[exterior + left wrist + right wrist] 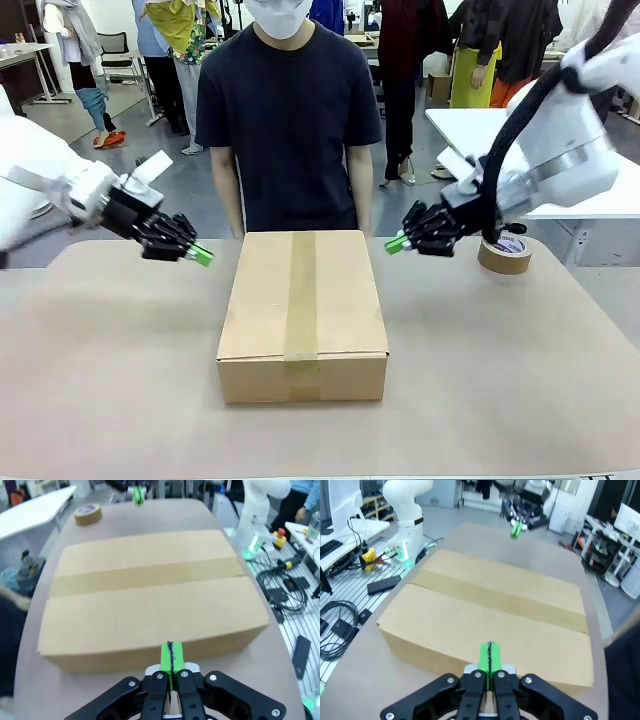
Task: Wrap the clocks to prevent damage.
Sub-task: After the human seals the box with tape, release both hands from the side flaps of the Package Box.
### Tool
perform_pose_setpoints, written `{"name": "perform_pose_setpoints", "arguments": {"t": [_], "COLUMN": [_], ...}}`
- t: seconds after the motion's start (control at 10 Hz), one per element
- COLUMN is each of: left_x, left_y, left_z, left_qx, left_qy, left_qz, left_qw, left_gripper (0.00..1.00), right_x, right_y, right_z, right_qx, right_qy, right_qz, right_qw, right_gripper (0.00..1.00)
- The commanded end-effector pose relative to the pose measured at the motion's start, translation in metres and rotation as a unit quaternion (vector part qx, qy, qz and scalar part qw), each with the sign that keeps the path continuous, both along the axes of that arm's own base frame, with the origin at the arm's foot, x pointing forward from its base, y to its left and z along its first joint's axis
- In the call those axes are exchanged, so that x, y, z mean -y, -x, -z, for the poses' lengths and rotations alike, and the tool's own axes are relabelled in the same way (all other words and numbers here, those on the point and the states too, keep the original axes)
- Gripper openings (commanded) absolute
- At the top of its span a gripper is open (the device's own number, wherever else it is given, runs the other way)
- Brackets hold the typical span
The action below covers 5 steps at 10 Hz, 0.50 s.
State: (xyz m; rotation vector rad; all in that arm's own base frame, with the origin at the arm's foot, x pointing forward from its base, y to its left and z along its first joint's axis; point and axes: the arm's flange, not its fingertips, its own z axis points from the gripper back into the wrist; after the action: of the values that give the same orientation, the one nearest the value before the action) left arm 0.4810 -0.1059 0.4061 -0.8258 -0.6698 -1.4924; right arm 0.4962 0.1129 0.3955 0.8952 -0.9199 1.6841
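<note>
Straight ahead in the front view, you have one closed brown cardboard box [303, 315] sealed along its top with a strip of tan packing tape [301, 295], sitting mid-table in front of the person in a dark T-shirt [288, 110]. No clock shows, so whether the clocks are already wrapped inside cannot be told; judging by the sealed lid, packing looks near its end. Your left gripper [201, 256] hovers just off the box's left far corner, pads pressed together and holding nothing; your right gripper [394, 243] mirrors it off the right far corner, also closed and empty. One roll of brown tape [504, 252] lies on the table [110, 380] behind the right arm. From the left wrist view, your closed left gripper [171, 656] points at the box's side [150, 595], just short of it, with the roll [88, 514] far across. From the right wrist view, your right gripper [489, 656] is likewise closed, near the box [490, 615] but apart.
</note>
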Motion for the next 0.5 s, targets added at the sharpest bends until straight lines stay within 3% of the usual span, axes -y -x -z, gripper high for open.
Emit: {"name": "perform_pose_setpoints", "arguments": {"t": [0.0, 0.2, 0.4], "left_x": [-0.012, -0.036, -0.05], "left_y": [0.026, 0.044, 0.063], "left_z": [-0.042, -0.089, -0.118], "left_qx": [-0.008, 0.001, 0.024], "left_qy": [-0.099, -0.129, -0.129], "left_qz": [-0.027, -0.059, -0.081], "left_qw": [0.995, 0.99, 0.988], "left_gripper": [0.01, 0.01, 0.01], "right_x": [0.014, 0.031, 0.036], "right_y": [0.03, 0.044, 0.061], "right_z": [-0.051, -0.095, -0.118], "right_qx": [0.006, 0.021, 0.024], "right_qy": [0.073, 0.122, 0.139], "right_qz": [0.035, 0.097, 0.111], "right_qw": [0.997, 0.988, 0.984], "right_gripper": [0.01, 0.01, 0.01]}}
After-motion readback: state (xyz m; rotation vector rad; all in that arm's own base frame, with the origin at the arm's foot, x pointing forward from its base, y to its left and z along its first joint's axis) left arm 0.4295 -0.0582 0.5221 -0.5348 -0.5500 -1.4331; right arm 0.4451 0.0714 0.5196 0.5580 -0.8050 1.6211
